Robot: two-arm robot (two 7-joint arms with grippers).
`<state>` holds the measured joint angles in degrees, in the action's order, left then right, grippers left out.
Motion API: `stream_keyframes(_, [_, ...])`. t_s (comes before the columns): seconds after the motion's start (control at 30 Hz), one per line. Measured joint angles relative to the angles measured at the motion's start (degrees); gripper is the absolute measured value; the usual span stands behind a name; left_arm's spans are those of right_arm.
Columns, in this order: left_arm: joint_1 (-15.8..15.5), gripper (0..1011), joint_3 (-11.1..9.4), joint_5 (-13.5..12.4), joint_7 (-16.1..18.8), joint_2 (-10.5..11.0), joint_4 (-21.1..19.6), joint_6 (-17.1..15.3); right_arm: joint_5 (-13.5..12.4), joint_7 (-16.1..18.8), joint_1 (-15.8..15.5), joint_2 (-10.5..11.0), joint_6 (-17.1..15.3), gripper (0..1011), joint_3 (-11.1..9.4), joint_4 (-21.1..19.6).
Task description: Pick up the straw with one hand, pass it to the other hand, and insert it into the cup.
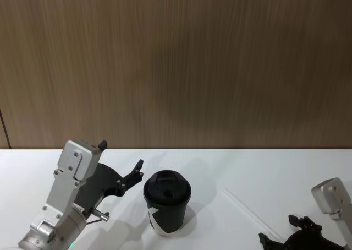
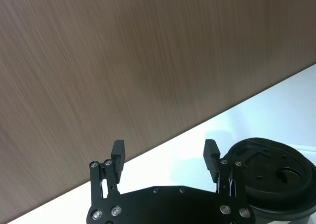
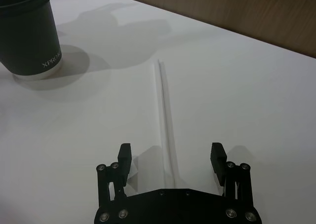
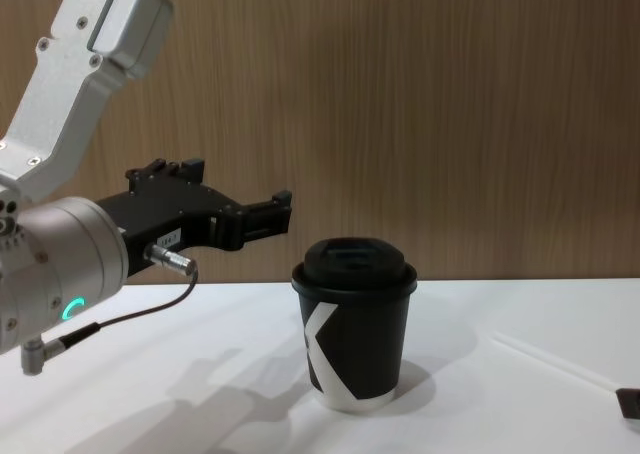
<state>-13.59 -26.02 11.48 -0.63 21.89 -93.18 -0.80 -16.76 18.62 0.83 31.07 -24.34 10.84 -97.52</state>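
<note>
My left claw (image 2: 165,150) is matte black: a flat plate studded with small silver screws (image 2: 114,211), ending in two squared fingertip pads (image 2: 118,149). My left wrist (image 4: 60,264) is a silver cylinder with a green glowing ring (image 4: 68,309). A thin black cable (image 4: 130,314) runs from a metal plug on it. A pale grey, boxy arm link (image 4: 85,44) is fastened with round screws. My right claw (image 3: 171,152) has the same black, screw-dotted build, with a grey housing (image 1: 331,195) above it.
</note>
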Motion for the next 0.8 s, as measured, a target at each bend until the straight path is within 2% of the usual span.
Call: stream_keyframes(0.8, [0.0, 1003, 0.0, 0.0, 0.0, 0.0, 0.0, 0.0, -0.7, 0.32, 0.87, -0.01, -0.94, 1001, 0.4, 1.01])
